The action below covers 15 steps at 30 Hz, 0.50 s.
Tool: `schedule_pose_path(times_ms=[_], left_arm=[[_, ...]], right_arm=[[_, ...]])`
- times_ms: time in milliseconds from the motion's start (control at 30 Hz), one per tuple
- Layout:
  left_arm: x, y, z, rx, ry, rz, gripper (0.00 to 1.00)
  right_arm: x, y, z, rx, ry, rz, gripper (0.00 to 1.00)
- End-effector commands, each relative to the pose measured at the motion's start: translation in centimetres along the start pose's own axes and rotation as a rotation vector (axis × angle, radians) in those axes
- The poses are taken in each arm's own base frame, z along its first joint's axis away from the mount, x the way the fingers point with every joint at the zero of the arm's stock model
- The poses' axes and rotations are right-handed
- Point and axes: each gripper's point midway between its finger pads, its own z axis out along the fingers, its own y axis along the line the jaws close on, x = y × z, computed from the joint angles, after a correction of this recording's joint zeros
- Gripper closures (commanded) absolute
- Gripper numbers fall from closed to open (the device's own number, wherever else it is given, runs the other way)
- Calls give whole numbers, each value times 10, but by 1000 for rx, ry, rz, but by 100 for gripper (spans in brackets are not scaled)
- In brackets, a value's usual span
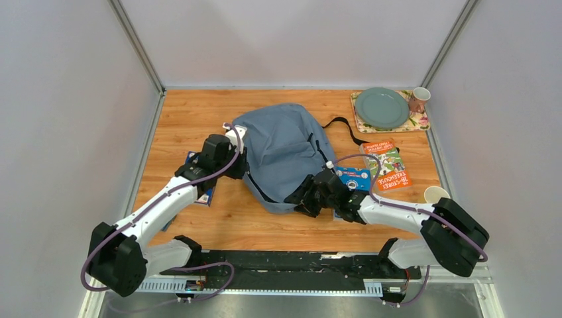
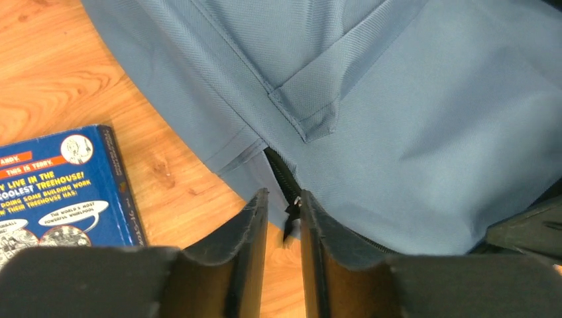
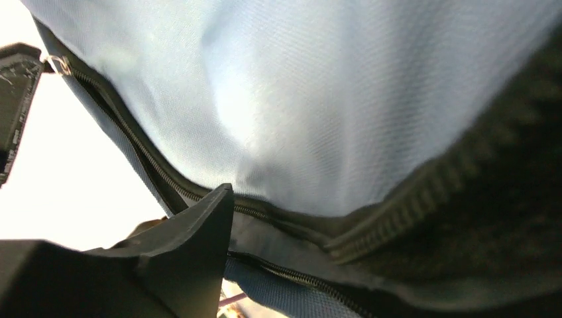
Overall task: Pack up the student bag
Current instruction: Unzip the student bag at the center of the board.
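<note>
At the left, a blue book (image 2: pixel 59 192) lies on the bench (image 1: pixel 199 119), just beside the student bag (image 1: pixel 281 149), which sprawls flat mid-bench. The left jaws stand narrowly parted at the bag's left edge, with the zip pull (image 2: pixel 292 211) hanging in the gap. The right jaws sit against the zip at the bag's near right edge. One finger (image 3: pixel 199 232) shows clearly, and the jaws are about half open. Further right lies an orange-and-green book (image 1: pixel 388 165).
</note>
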Motion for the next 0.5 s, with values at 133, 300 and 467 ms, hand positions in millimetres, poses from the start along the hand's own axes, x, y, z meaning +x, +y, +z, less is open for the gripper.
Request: schedule_pose_path(times_ms=[133,300,467], left_arm=[[-1,2,-24,-15,-28,-74,25],[23,31,-39,-161,-9,-146,23],[67,56,-46,-274,71,-238,23]], right_arm=[[-15,21,-20,102,-125,-281,37],[-26,4,-41,154,-185,-300,36],[-31,-5,-61,164,-229,-293,37]])
